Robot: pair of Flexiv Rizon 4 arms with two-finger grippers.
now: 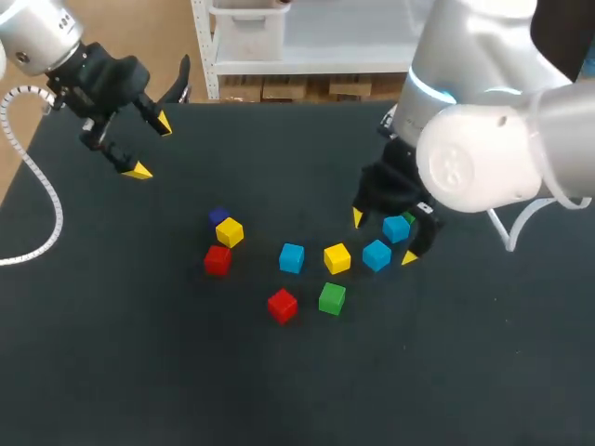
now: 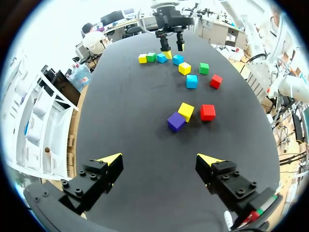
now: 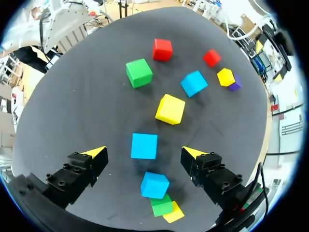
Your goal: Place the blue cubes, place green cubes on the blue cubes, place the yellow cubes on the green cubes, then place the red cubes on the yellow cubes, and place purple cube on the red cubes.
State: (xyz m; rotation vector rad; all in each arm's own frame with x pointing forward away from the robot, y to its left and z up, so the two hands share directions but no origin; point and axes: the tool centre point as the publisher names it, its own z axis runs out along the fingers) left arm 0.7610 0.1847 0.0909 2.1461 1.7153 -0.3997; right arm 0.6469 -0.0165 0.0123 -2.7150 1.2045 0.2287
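My right gripper stands open low over the table's middle right. One blue cube lies between its fingertips, and I cannot see them touching it. A second blue cube sits further in under the gripper, beside a green cube and a yellow cube. Ahead of it lie a yellow cube, a third blue cube, a green cube and a red cube. Further left are a red cube, a yellow cube and the purple cube. My left gripper hangs open and empty at the far left.
The black table has bare room along its front and left. My right arm's big white joint looms over the right side. A white cable trails from the left arm over the table's left edge.
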